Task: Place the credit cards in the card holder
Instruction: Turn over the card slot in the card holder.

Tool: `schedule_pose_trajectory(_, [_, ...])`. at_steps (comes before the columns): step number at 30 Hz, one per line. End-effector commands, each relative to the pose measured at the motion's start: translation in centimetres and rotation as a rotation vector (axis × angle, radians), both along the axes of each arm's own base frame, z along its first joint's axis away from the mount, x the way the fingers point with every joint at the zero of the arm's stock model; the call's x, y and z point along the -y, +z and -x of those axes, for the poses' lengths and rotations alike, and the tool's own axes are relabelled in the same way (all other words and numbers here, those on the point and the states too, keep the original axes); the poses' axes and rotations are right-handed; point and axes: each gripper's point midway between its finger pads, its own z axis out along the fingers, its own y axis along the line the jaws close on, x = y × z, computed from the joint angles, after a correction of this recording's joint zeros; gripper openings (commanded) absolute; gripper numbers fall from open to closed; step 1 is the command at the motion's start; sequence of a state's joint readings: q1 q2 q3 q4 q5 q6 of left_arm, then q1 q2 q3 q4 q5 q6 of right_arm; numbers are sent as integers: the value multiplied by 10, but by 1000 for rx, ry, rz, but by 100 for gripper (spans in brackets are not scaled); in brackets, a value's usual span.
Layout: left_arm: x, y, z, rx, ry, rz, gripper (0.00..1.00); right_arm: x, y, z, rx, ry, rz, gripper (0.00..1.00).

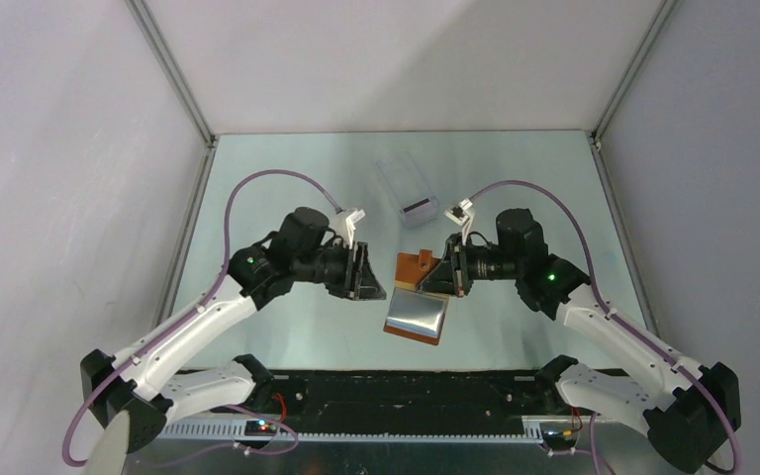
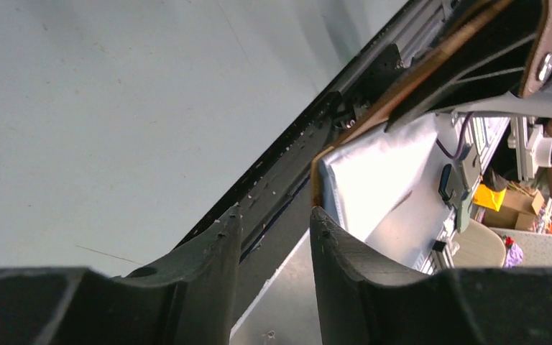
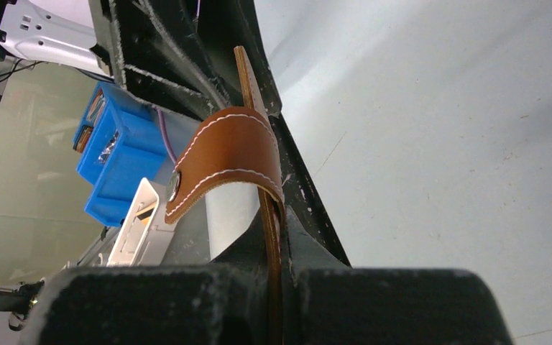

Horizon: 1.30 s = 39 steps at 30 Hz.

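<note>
The card holder (image 1: 417,315), a tan-brown wallet with a pale inner pocket, is held open above the table's middle with its far flap raised. My right gripper (image 1: 444,278) is shut on that flap. In the right wrist view the leather edge is pinched between my jaws (image 3: 277,230) and the snap tab (image 3: 223,154) curls over to the left. My left gripper (image 1: 373,285) is open and empty just left of the wallet. In the left wrist view (image 2: 273,215) the wallet's pale pocket (image 2: 374,169) is just beyond the right finger. A clear plastic box lies farther back, with a dark stripe.
The cell's metal frame posts (image 1: 173,69) stand at the back corners. The black base rail (image 1: 396,396) runs along the near edge.
</note>
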State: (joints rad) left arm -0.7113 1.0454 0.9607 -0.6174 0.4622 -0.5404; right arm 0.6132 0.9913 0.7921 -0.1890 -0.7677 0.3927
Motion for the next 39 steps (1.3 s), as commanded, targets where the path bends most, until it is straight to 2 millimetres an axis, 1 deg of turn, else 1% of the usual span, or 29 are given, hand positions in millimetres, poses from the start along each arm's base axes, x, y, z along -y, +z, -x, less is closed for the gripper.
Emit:
schedule_pose_trajectory(1, [11, 8, 12, 15, -90, 29, 45, -5, 20, -5, 42, 1, -41, 0])
schedule_pose_trajectory(9, [20, 2, 15, 7, -116, 0, 45, -5, 18, -4, 35, 2, -36, 0])
schedule_pose_trajectory(12, [22, 8, 15, 20, -118, 11, 43, -4, 17, -3, 34, 3, -30, 0])
schedule_pose_trajectory(17, [21, 23, 14, 62, -107, 37, 43, -5, 13, -3, 28, 7, -17, 0])
schedule_pose_trajectory(24, [22, 32, 14, 73, -109, 57, 54, -10, 12, 4, 16, 49, -24, 0])
schedule_pose_trajectory(30, [33, 30, 10, 55, -134, 78, 55, -14, 26, 18, 5, 126, -85, 0])
schedule_pose_trajectory(34, [46, 40, 13, 56, -179, 164, 55, -13, 39, 24, 6, 146, -125, 0])
schedule_pose_trajectory(35, [48, 41, 17, 37, -199, 182, 55, -13, 43, 26, 5, 156, -139, 0])
schedule_pose_trajectory(36, [52, 47, 19, 44, -220, 217, 54, -13, 45, 27, -4, 159, -145, 0])
schedule_pose_trajectory(37, [53, 48, 21, 35, -224, 231, 54, -13, 48, 29, -2, 172, -156, 0])
schedule_pose_trajectory(38, [54, 55, 23, 48, -241, 261, 53, -13, 50, 31, -13, 179, -162, 0])
schedule_pose_trajectory(39, [55, 57, 25, 44, -244, 274, 52, -13, 52, 31, -9, 181, -170, 0])
